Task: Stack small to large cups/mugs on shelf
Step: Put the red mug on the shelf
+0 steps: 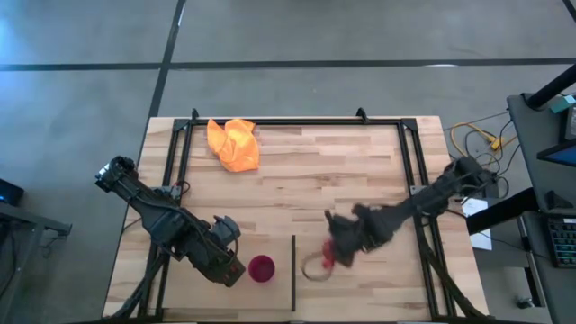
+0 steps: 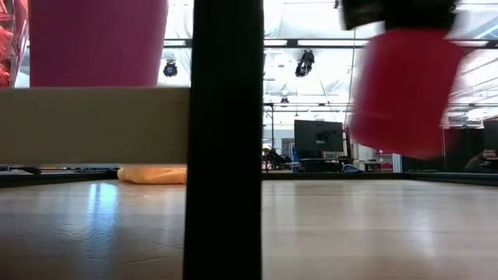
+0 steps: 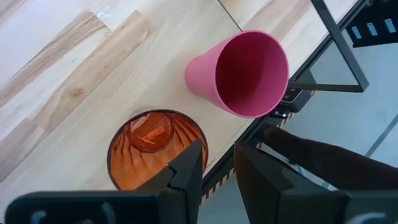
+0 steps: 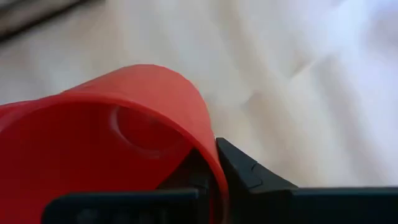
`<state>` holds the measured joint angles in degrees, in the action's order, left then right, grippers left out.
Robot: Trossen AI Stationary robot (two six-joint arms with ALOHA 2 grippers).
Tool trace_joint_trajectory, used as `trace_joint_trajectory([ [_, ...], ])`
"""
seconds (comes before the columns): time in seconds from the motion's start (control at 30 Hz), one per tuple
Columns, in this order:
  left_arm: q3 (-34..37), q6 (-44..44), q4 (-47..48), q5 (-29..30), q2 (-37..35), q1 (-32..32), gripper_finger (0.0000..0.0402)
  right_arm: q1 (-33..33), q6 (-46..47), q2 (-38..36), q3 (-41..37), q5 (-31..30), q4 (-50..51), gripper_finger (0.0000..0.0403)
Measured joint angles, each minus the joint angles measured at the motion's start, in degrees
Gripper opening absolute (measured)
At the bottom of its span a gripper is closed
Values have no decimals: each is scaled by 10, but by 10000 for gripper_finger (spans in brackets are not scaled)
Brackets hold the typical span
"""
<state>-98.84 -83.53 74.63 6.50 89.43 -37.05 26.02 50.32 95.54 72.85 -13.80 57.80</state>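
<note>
Your right pincer (image 1: 335,255) is clamped on the red mug's (image 2: 405,93) rim, lifting it clear of the pale wood surface (image 1: 342,171). Your left pincer (image 3: 217,171), nearly closed and empty, hovers over the orange tumbler (image 3: 152,146) beside the magenta cup (image 3: 242,74). Ceiling lights and monitors fill the room.

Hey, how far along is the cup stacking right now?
Nothing is nested yet. On the shelf, the magenta cup stands beside the orange tumbler, with the left gripper above the tumbler, jaws slightly apart. The right gripper holds the red mug by its rim, lifted off the table. Left to do: stacking all three.
</note>
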Motion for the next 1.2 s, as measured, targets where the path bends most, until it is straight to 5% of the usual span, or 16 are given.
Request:
trace_joint_trajectory([
  [0.2, -1, 0, -8, 0, 0, 2, 79, -158, -168, 8, 52, -12, -24, 10],
  [0.47, -1, 4, -8, 27, 0, 3, 79, -332, -246, 88, 143, 132, -144, 9],
  [0.67, -2, 18, -6, 49, -1, 8, 79, -333, -293, 193, 283, 202, -143, 9],
  [0.93, -2, 19, 20, 52, -2, 11, 79, -293, -337, 333, 464, 188, -10, 9],
  [1.2, -2, 16, 56, 55, -2, 11, 79, -279, -347, 418, 584, 190, 19, 9],
])
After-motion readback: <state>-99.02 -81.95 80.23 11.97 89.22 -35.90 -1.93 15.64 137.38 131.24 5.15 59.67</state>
